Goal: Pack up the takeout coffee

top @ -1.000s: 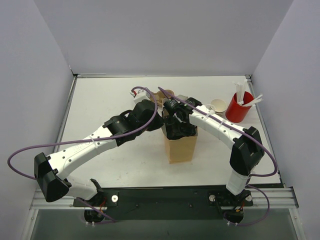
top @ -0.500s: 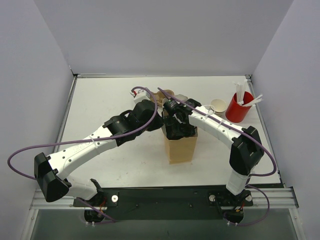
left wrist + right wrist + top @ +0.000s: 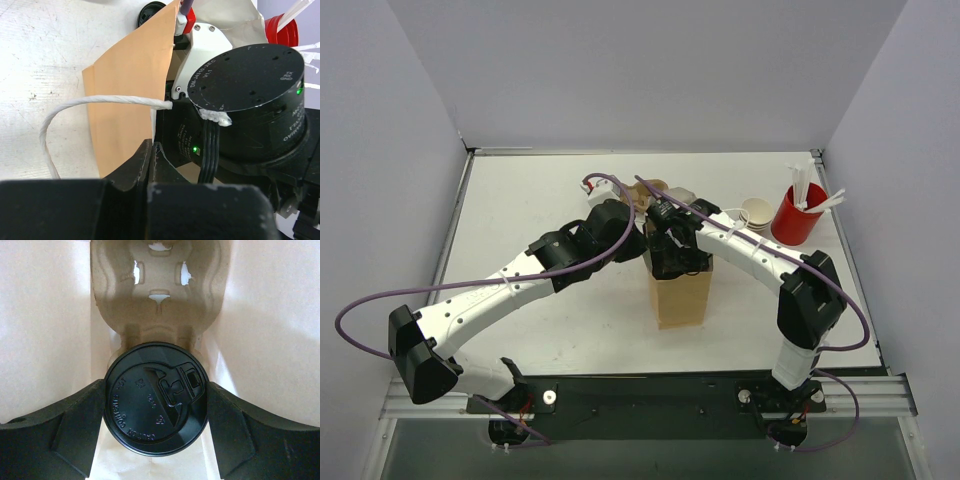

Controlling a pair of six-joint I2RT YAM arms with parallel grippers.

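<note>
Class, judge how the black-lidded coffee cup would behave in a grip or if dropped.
The takeout coffee probably slips easily: its lid looks smooth, though the right tool grips the cup just below it. Being round, it would likely roll if laid sideways. Its weight cannot be judged.

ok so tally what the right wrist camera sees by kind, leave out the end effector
paper bag: 1
pulp cup carrier: 1
coffee cup with black lid: 1
total: 3
</note>
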